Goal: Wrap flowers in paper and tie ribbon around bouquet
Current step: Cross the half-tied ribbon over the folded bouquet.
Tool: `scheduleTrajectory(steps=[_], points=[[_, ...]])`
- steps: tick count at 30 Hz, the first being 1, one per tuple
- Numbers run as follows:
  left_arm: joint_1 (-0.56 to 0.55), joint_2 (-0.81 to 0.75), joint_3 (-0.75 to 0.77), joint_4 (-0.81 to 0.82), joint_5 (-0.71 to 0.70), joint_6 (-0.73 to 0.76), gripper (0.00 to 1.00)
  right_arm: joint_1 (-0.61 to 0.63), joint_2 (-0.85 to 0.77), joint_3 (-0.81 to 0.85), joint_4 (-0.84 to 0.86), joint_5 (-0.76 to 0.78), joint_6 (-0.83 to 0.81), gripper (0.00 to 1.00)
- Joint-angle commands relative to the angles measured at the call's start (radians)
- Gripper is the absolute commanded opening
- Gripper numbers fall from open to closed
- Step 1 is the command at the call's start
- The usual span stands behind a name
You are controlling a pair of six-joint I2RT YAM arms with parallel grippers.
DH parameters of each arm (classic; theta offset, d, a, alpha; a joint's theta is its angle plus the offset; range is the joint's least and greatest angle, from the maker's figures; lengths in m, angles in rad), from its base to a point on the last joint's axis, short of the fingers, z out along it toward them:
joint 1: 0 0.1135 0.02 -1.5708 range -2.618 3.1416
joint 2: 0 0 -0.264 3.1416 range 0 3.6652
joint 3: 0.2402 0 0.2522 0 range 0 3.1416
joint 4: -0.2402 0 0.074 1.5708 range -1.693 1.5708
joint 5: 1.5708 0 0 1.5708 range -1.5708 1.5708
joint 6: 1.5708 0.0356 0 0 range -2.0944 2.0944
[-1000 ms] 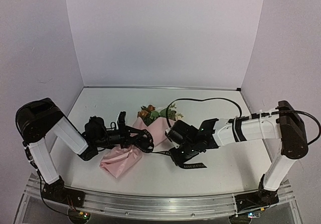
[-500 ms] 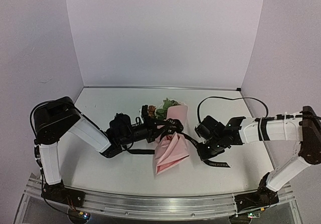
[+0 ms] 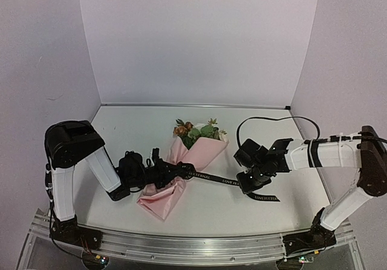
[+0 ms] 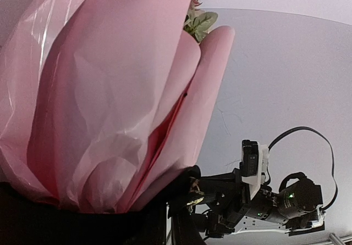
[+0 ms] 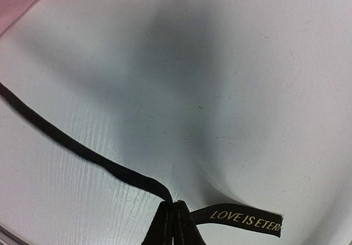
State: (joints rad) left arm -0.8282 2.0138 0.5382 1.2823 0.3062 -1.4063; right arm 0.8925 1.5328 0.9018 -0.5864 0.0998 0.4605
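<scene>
The bouquet (image 3: 184, 161) lies mid-table, a pink paper (image 4: 110, 91) cone whose flowers (image 3: 195, 129) point to the back. The black ribbon (image 3: 214, 178) runs in a straight line from the cone's middle to my right gripper (image 3: 245, 183). That gripper (image 5: 173, 205) is shut on the ribbon (image 5: 88, 154), and a lettered tail (image 5: 247, 218) lies on the table past it. My left gripper (image 3: 188, 172) is pressed against the cone's middle, shut on the ribbon there. In the left wrist view the paper hides most of the jaws, and leaves (image 4: 202, 21) show at the top.
A black cable (image 3: 272, 121) loops in the air above the right arm. White walls close the back and both sides. A metal rail (image 3: 193, 247) runs along the near edge. The right arm (image 4: 275, 201) shows low in the left wrist view.
The bouquet swung right and then back, its narrow end now near left. My left gripper drew back leftward. The ribbon now stretches straight to the right gripper.
</scene>
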Motion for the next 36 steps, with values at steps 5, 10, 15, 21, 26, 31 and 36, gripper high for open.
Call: scheduleTrajectory(steps=[5,10,15,21,26,31,36], points=[[0.02,-0.17,0.021,-0.066,0.019,0.113,0.31,0.012,0.026,0.086,-0.03,-0.092,-0.039,0.0],[0.021,-0.274,0.077,-0.314,0.003,0.204,0.35,0.077,0.029,0.134,-0.051,-0.15,-0.097,0.0],[0.021,-0.4,0.18,-0.746,-0.019,0.387,0.36,0.114,0.046,0.162,-0.051,-0.179,-0.091,0.0],[0.017,-0.492,0.351,-1.311,-0.081,0.767,0.39,0.135,0.078,0.148,0.085,-0.241,0.037,0.0],[-0.021,-0.46,0.479,-1.555,-0.072,0.936,0.4,0.156,0.12,0.106,0.299,-0.256,0.177,0.0],[-0.039,-0.41,0.525,-1.553,0.02,0.886,0.41,0.156,0.122,0.056,0.351,-0.201,0.216,0.0],[-0.055,-0.362,0.547,-1.502,0.037,0.798,0.49,0.156,0.124,0.012,0.4,-0.195,0.235,0.01]])
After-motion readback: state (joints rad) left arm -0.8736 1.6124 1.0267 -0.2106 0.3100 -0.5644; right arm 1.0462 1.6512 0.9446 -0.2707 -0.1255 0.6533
